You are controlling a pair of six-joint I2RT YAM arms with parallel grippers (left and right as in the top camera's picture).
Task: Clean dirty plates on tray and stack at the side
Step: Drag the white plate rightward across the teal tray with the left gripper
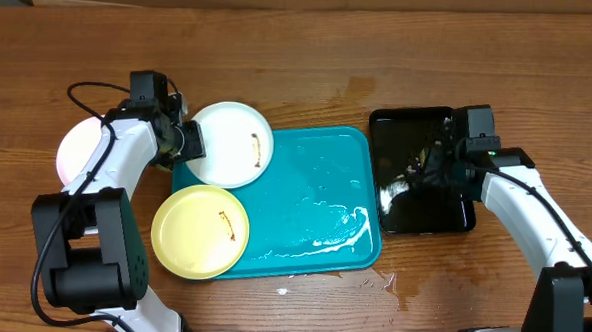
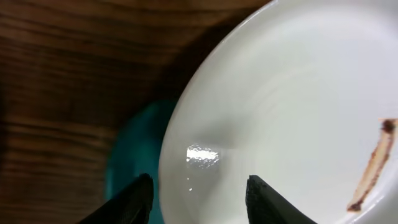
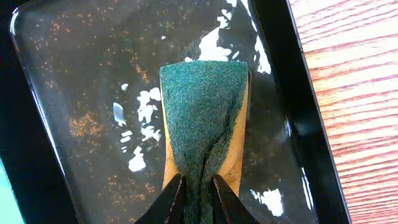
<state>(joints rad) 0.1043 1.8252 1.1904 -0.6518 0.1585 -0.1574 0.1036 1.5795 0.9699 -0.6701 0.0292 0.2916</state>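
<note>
A white plate (image 1: 229, 143) with a brown smear lies at the far left corner of the turquoise tray (image 1: 314, 202). A pale yellow plate (image 1: 201, 230), also smeared, overlaps the tray's near left corner. A second white plate (image 1: 75, 148) lies on the table at far left, partly hidden by my left arm. My left gripper (image 1: 182, 141) is open at the first white plate's left rim. In the left wrist view its fingers (image 2: 198, 199) straddle that rim (image 2: 280, 106). My right gripper (image 3: 198, 186) is shut on a green-and-yellow sponge (image 3: 202, 106) over the black tray (image 3: 81, 74).
The glossy black tray (image 1: 418, 131) stands right of the turquoise tray and is wet, with white foam patches. Foam and water streak the turquoise tray's right part (image 1: 348, 233). Small wet spots lie on the wooden table (image 1: 391, 282) near the tray's near right corner.
</note>
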